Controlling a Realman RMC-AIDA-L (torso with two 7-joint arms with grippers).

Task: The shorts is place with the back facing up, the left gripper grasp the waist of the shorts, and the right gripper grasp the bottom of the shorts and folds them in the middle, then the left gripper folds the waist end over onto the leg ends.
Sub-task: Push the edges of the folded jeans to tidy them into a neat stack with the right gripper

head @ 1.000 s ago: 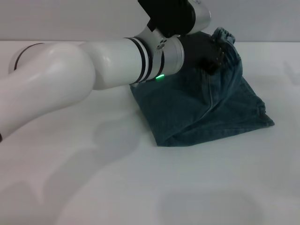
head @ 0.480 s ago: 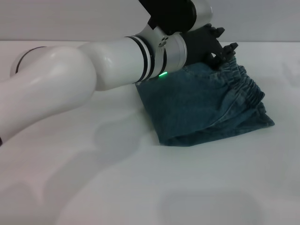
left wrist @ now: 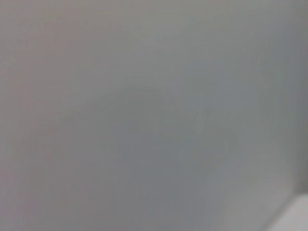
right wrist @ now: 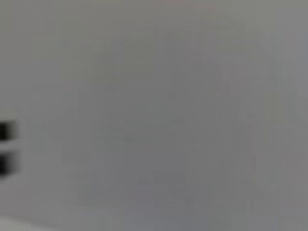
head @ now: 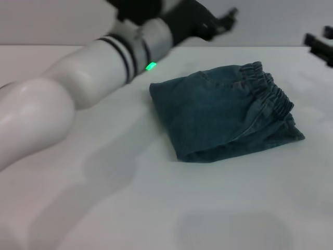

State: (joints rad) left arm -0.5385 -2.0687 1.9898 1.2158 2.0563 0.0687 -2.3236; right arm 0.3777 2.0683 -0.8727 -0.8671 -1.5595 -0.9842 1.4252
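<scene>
The blue denim shorts point(head: 218, 117) lie folded into a compact bundle on the white table, right of centre in the head view. Their gathered elastic waist point(head: 270, 94) rests on top along the right side, over the leg ends. My left gripper point(head: 227, 20) hovers above and behind the shorts, clear of the cloth, open and holding nothing. The left arm point(head: 78, 83) stretches across the left of the view. Only a dark tip of my right gripper point(head: 320, 44) shows at the far right edge, away from the shorts. Both wrist views show mostly blank grey surface, with two dark tips at the left edge of the right one.
The white table point(head: 166, 208) spreads wide in front of and to the left of the shorts. Its back edge meets a grey wall point(head: 270, 21). The left arm's shadow falls on the table at the left.
My left gripper let go of the waist, which now lies on the leg ends. It lifted up and back to the left, away from the shorts.
</scene>
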